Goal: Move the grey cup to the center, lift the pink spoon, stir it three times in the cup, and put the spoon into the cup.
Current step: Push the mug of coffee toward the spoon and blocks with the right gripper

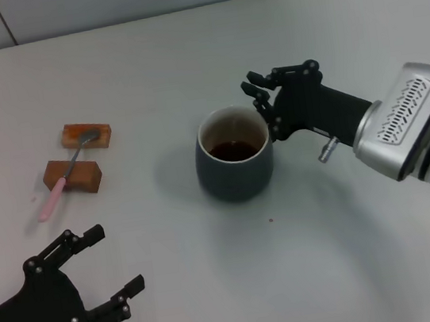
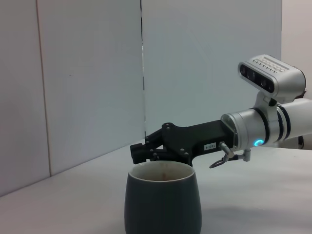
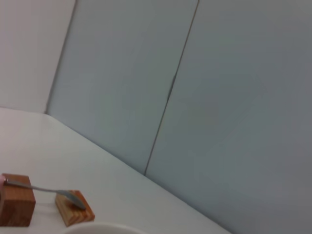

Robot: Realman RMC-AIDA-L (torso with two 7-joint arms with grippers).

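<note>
Mug handle hidden. Right gripper point(image 1: 259, 100) just behind grey cup point(image 1: 233, 156) rim at table centre, fingers slightly apart, holding the handle. Left gripper point(image 1: 108, 264) spread wide, empty. Pink spoon point(image 1: 63, 177) across two wooden blocks point(image 1: 73, 175)

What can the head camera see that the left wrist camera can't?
Only the head view shows the pink spoon lying across two brown blocks, the open left gripper low near the robot, and the dark drink inside the grey cup. The left wrist view also shows the wall panels behind the table. Both show the cup and the right gripper just behind its rim.
</note>
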